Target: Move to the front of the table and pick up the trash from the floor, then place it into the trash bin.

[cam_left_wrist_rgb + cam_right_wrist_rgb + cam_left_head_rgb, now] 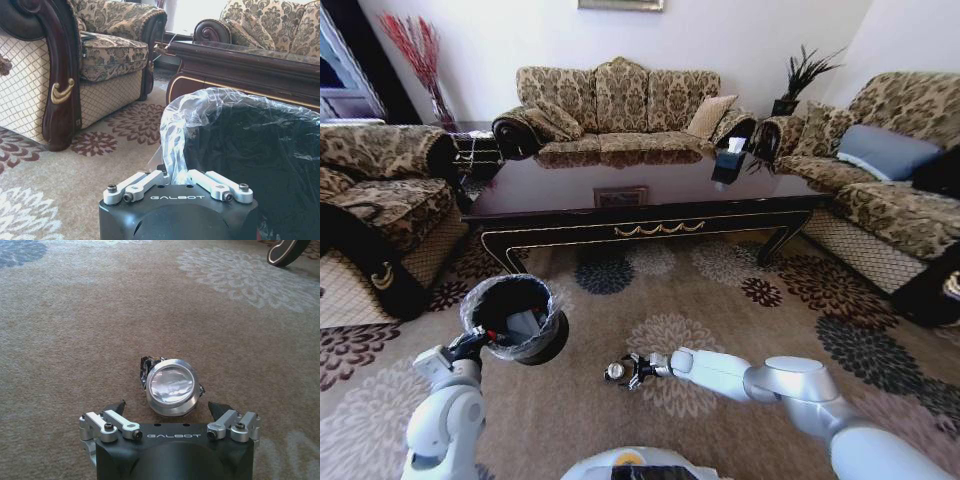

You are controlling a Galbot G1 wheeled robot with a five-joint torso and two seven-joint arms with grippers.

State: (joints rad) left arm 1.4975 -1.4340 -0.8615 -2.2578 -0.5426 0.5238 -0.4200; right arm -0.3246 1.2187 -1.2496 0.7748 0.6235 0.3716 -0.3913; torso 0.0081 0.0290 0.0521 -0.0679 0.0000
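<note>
I am judging the small silvery can as light, stiff and slick-sided, so I am planning to pinch it across its round wall. It is sitting between the spread fingers of my right gripper, low over the carpet in front of the table; I cannot tell if the pads are touching it. My left gripper is pinching the bin's bag-lined rim, fingers pressed together, holding it up.

Patterned sofas around; grey cushion right; red branches in corner.
</note>
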